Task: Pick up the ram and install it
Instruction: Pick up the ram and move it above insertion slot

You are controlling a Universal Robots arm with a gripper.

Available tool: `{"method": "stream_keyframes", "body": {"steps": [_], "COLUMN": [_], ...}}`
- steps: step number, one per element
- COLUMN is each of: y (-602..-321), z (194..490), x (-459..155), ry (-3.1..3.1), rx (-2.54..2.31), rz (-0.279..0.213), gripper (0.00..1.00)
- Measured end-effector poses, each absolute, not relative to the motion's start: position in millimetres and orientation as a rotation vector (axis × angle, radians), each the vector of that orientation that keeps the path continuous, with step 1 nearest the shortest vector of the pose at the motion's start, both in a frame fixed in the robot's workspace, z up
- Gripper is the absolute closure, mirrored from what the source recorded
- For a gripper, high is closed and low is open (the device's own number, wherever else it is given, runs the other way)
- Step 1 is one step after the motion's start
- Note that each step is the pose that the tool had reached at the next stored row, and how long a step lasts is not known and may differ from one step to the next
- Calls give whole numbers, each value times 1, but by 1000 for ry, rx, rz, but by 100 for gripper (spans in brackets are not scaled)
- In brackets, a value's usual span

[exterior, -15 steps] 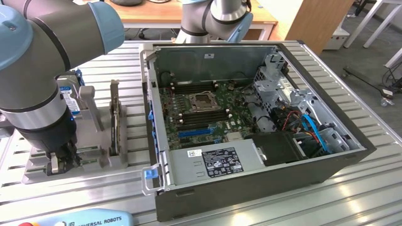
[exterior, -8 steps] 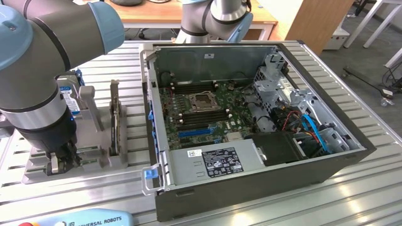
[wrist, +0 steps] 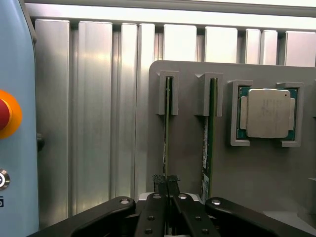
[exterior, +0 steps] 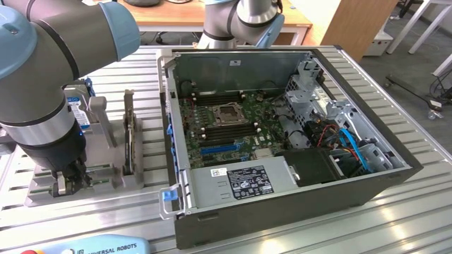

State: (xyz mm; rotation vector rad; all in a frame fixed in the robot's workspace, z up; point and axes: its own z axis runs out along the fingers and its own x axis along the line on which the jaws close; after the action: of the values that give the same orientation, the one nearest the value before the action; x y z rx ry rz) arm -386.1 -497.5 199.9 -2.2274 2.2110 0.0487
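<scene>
The ram [wrist: 167, 128] is a thin green stick standing on edge in a slot of the grey holder [wrist: 187, 148]. My gripper [wrist: 166, 181] is pinched on the middle of this stick, and the dark fingertips [wrist: 159, 179] press against both of its sides. A second ram stick [wrist: 211, 133] stands in the neighbouring slot, apart from the fingers. In the exterior view my gripper [exterior: 71, 182] is lowered onto the holder [exterior: 42, 197] at that view's left, beside the open computer case [exterior: 282, 159].
A square silver processor [wrist: 267, 112] sits in its own pocket on the holder. A dark expansion card [exterior: 128, 132] stands upright on the holder, next to the case. The motherboard [exterior: 226, 119] lies exposed inside the case. A blue teach pendant [exterior: 99, 246] lies at the table's near edge.
</scene>
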Motion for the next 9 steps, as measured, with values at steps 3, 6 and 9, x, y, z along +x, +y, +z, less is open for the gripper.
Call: {"method": "stream_keyframes", "body": {"steps": [3, 6, 9], "y": [-497, -497, -497], "z": [200, 202, 204], "x": [-386, -386, -385], "ry": [2211, 2211, 2211], "rx": [-2227, -2227, -2228], "rz": [49, 49, 49], "gripper": [89, 89, 89]}}
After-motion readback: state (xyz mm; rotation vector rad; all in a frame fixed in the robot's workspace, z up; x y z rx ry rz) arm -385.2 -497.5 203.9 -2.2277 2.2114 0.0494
